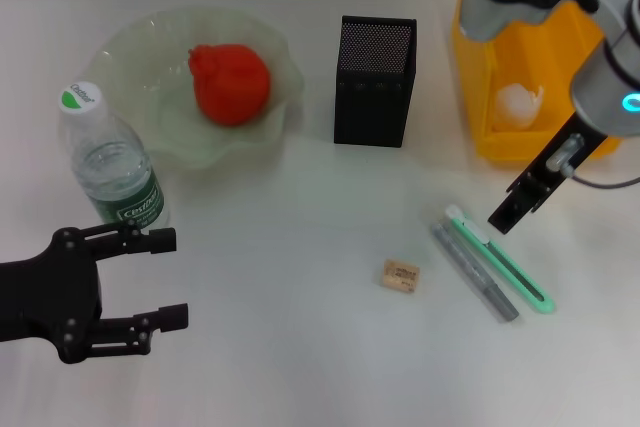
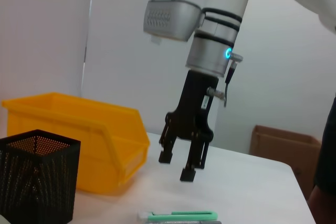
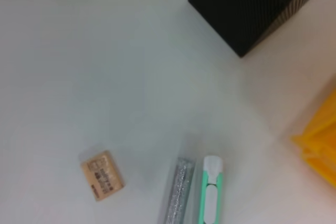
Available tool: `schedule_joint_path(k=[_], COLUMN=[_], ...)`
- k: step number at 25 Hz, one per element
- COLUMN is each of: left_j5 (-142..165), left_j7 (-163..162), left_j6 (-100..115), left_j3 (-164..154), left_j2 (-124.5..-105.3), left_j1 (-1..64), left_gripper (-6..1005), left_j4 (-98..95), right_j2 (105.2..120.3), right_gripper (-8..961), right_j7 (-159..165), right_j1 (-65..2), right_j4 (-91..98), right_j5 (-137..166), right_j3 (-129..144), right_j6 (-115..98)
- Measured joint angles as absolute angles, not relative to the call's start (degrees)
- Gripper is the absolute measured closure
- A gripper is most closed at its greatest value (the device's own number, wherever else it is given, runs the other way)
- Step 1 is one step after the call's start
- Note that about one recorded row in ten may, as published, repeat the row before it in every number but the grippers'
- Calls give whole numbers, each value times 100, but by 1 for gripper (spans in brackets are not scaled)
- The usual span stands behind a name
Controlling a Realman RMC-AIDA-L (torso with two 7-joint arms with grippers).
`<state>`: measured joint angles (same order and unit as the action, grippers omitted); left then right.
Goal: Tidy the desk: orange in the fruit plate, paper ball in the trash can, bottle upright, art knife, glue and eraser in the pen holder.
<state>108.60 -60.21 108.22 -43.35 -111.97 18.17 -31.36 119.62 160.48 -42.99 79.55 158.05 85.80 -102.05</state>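
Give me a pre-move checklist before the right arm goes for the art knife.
1. Right gripper open: ok, fingers spread in the left wrist view.
2. Right gripper over the art knife: ok, it hangs above the knife's white end, not touching.
3. Knife free to pick: not ok, the glue lies tight alongside it.
4. Pen holder upright and open-topped: ok.
5. Eraser out of the way: ok, apart from the knife and glue.
6. Left gripper out of the path: ok, open near the upright bottle, far from the knife.
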Motion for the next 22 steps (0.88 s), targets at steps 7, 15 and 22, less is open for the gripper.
schedule_joint_path(k=[7, 15, 22], left_j5=[10868, 10880, 10881], left_j7=[-6028, -6029, -6030], left_j6=[10778, 10649, 10544], left_j3=[-4330, -4331, -4333], left_j2=[-11197, -11227, -11235], left_j1=[1824, 1817, 1803], left_gripper=[200, 200, 201], left_j4=[-3209, -3217, -3214], right_j2=[11967, 11980, 11980], right_gripper=[304, 423, 555], right_j7=[16072, 16087, 16072], right_j1=[-4279, -4298, -4342], right_j4=[7326, 6912, 6656], right_j5=[15777, 15639, 15623], right_j3=[8814, 8913, 9007], right_j6=[-9650, -9076, -8816])
